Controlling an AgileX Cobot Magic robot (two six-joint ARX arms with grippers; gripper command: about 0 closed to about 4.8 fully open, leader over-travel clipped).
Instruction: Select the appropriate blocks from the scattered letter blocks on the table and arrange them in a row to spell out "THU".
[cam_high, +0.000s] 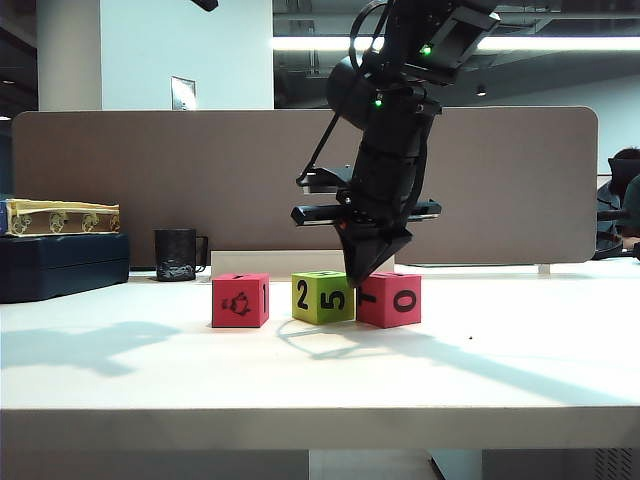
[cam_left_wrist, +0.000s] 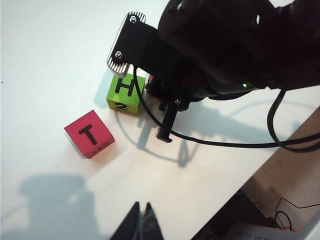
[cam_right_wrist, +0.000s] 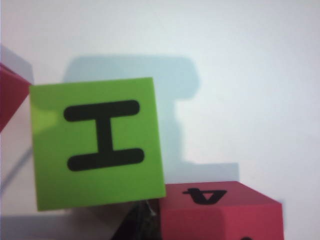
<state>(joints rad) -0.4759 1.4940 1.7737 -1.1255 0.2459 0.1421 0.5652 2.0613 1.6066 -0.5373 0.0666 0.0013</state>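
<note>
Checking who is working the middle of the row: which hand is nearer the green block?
Right. The right hand, shut, has its tip down between the green block and the red block beside it. The left hand, shut, hangs well back from the row.

Table (cam_high: 500, 375) smooth, white, faintly sheened; green block (cam_high: 322, 297) and two red blocks (cam_high: 240, 300) (cam_high: 392, 299) matt with black print; ribbed bare-metal plate (cam_left_wrist: 125, 45) on the otherwise black arm.

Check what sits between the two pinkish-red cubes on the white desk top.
In the exterior view, the lime-green cube sits between the left pinkish-red cube and the right pinkish-red cube, with the shut right hand reaching down beside it.
</note>
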